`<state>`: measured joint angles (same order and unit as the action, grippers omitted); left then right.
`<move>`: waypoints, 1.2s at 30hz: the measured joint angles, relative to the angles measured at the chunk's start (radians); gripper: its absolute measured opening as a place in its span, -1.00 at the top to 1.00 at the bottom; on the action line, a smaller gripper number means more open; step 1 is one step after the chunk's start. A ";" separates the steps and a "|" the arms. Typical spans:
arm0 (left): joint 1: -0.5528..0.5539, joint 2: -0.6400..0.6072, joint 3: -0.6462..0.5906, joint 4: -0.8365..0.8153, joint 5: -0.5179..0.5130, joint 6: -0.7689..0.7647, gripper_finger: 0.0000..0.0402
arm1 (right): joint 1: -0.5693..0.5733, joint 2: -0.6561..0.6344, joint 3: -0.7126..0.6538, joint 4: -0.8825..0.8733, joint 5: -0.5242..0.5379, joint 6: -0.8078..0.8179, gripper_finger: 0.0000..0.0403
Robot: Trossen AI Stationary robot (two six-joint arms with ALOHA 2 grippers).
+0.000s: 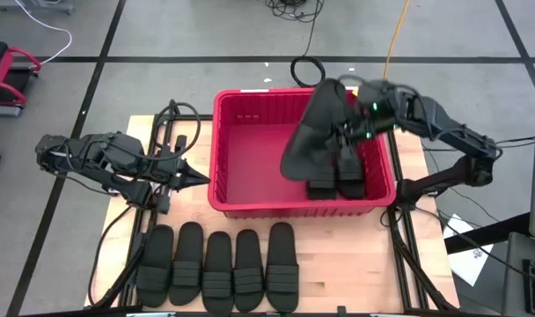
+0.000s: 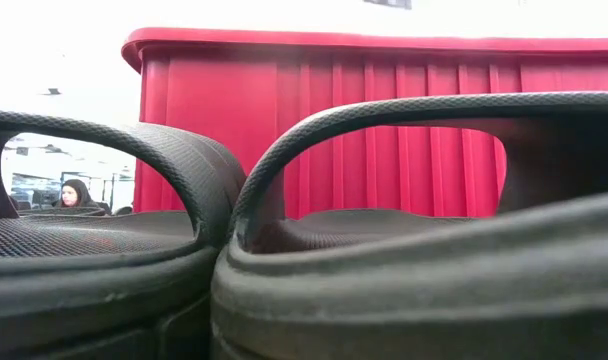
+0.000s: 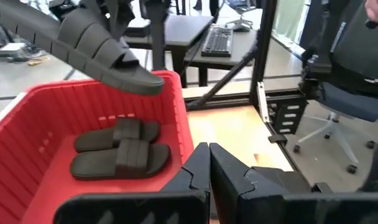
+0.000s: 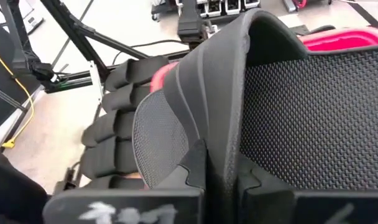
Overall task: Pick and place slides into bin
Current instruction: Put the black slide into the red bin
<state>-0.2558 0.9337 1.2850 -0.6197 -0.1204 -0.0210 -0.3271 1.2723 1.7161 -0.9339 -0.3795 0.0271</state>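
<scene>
- Red plastic is filling the middle of the high view: the bin (image 1: 250,141) is sitting on the wooden table (image 1: 338,282), with two slides (image 1: 338,172) lying side by side on its floor at the right. The right gripper (image 1: 351,123) is hanging over the bin's right half, pinching a third slide (image 1: 311,132) that is tilting above the pair. Five more slides (image 1: 219,264) are lying in a row on the table in front of the bin. The left gripper (image 1: 193,179) is waiting just left of the bin with its fingers pressed together.
- Low view: two slides (image 2: 384,260) are crowding the front, their straps arching up, and the bin's ribbed wall (image 2: 384,130) is rising behind them. A person (image 2: 74,193) is showing far off under the left strap.
- Left wrist view: the left gripper (image 3: 209,163) is pointing, shut and empty, along the bin's (image 3: 179,124) near wall. The pair (image 3: 120,152) is lying inside, and the held slide (image 3: 96,40) is hanging slantwise above.
- Right wrist view: the right gripper (image 4: 221,168) is clamping the strap of its slide (image 4: 301,112), whose textured sole is filling the frame. The bin's rim (image 4: 338,37) is peeking out behind it.
</scene>
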 joint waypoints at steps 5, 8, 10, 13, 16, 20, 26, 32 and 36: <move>0.000 0.000 0.000 0.063 -0.063 -0.028 0.97 | -0.259 0.051 0.001 -0.011 -0.189 -0.155 0.97; 0.000 0.000 0.000 0.076 -0.065 -0.033 0.97 | -0.358 0.122 0.001 -0.015 -0.323 -0.228 0.97; 0.000 0.000 0.000 0.087 -0.077 -0.049 0.97 | -0.396 0.179 0.001 -0.042 -0.392 -0.296 0.97; 0.000 0.000 0.000 0.099 -0.121 -0.073 0.97 | -0.412 0.270 0.001 -0.112 -0.466 -0.431 0.97; 0.000 0.001 0.000 0.099 -0.155 -0.087 0.97 | -0.402 0.353 0.001 -0.211 -0.454 -0.569 0.97; 0.000 0.001 0.000 0.099 -0.170 -0.088 0.97 | -0.359 0.452 0.001 -0.317 -0.430 -0.726 0.97; 0.000 0.001 0.000 0.098 -0.171 -0.090 0.97 | -0.306 0.538 0.000 -0.284 -0.428 -0.801 0.97; 0.000 0.001 0.000 0.098 -0.171 -0.093 0.97 | -0.285 0.584 -0.005 -0.124 -0.447 -0.716 0.97; 0.000 0.001 0.000 0.097 -0.171 -0.093 0.97 | -0.286 0.618 -0.019 -0.088 -0.490 -0.682 0.97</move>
<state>-0.2558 0.9348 1.2850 -0.5224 -0.2913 -0.1143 -0.6132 1.8906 1.6969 -1.0223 -0.8693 -0.6554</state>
